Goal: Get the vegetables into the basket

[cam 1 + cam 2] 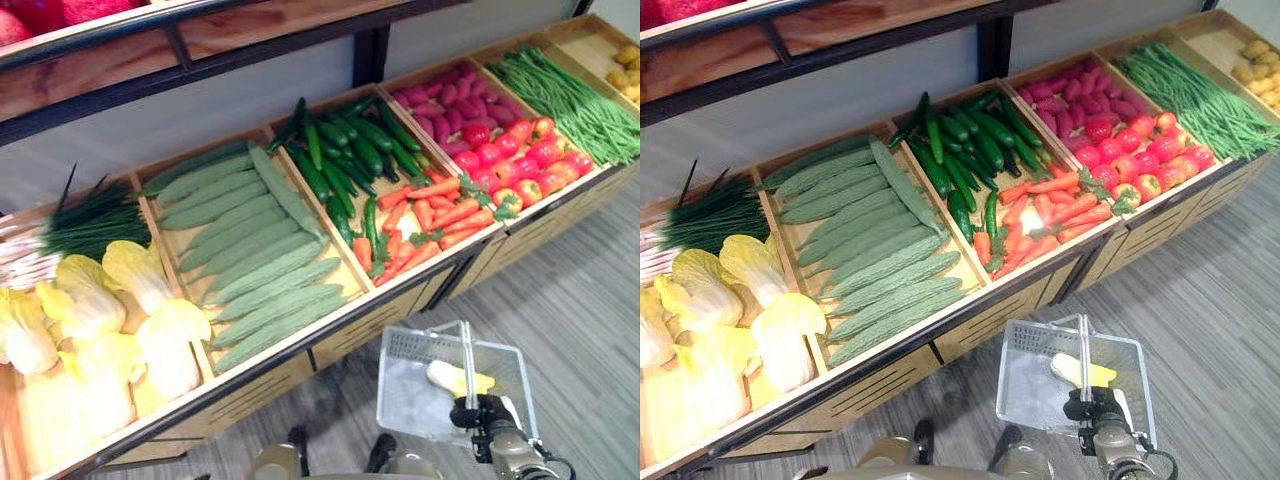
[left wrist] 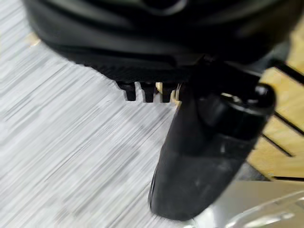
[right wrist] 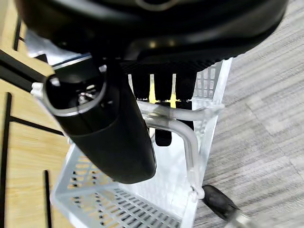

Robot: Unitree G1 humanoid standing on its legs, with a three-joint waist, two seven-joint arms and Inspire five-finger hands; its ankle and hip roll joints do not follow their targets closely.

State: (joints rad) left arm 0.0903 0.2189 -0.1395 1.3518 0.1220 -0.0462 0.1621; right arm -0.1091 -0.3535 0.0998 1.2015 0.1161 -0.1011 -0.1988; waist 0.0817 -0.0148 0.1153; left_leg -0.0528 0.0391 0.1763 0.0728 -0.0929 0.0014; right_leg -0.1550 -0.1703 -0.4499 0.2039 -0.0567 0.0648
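Note:
A white mesh basket (image 1: 402,392) hangs low in front of the stand, at the lower right. My right hand (image 1: 476,412) is shut on its plastic handle (image 3: 187,142), fingers curled round the bar. Two pale yellow cabbages lie inside the basket. The sloping wooden stand holds napa cabbages (image 1: 150,330), pale green ridged gourds (image 1: 262,268), dark cucumbers (image 1: 345,155), carrots (image 1: 432,215) and apples (image 1: 522,158). My left hand (image 2: 199,142) hangs over the grey floor beside the stand's wooden front, fingers relaxed and holding nothing.
Chives (image 1: 95,225) lie at the stand's far left. Purple-red sweet potatoes (image 1: 450,100), green beans (image 1: 572,95) and potatoes (image 1: 626,70) fill the right bins. A wooden shelf (image 1: 200,40) overhangs the back. Grey striped floor (image 1: 590,300) spreads to the right.

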